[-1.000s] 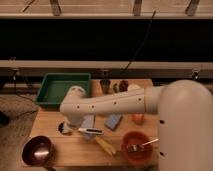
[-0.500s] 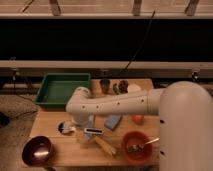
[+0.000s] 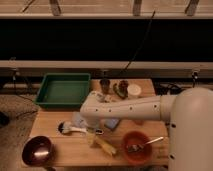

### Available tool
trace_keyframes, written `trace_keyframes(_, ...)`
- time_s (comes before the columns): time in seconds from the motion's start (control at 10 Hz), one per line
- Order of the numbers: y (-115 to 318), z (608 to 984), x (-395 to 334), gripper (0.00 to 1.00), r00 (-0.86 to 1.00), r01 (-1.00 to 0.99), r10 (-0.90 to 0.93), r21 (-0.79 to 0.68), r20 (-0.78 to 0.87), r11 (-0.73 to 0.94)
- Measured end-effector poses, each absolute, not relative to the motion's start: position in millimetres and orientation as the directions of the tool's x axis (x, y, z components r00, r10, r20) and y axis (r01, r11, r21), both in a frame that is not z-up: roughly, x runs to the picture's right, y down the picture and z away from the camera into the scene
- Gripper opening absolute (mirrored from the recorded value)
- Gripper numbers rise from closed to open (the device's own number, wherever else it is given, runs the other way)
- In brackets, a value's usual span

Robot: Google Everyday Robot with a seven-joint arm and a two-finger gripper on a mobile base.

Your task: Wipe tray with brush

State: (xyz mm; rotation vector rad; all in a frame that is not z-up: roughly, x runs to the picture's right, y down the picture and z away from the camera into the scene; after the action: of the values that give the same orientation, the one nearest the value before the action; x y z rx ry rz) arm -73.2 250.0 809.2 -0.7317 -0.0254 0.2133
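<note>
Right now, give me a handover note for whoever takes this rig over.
Gripper: jaws open, apparently holding nothing, low over the table by the black end of the brush handle.
Brush: lying flat on the table, white head to the left, in front of the tray.
Tray: back left of the table, nothing visible inside.
Done: gripper is at the brush.
Left: grasp and lift the brush, then wipe the tray.

End effector (image 3: 93, 134) hangs low over the desk (image 3: 60, 150), fingers spread, just beside the black handle end of the brush (image 3: 75, 129). Brush lies flat; tray (image 3: 47, 103) sits well apart at the far corner.
</note>
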Motion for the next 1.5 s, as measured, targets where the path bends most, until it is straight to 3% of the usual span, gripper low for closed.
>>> trace_keyframes(0.1, 253, 811, -67, 0.8, 0.975, -0.2, 0.211, -0.66, -0.065, 0.724)
trace_keyframes(0.3, 256, 812, -60, 0.67, 0.972, -0.221, 0.22, -0.653, -0.084, 0.724)
trace_keyframes(0.9, 254, 811, -45, 0.09, 0.964, -0.253, 0.244, -0.634, -0.105, 0.731)
trace_keyframes(1.5, 237, 806, -48, 0.07, 0.959, -0.261, 0.272, -0.627, -0.081, 0.734)
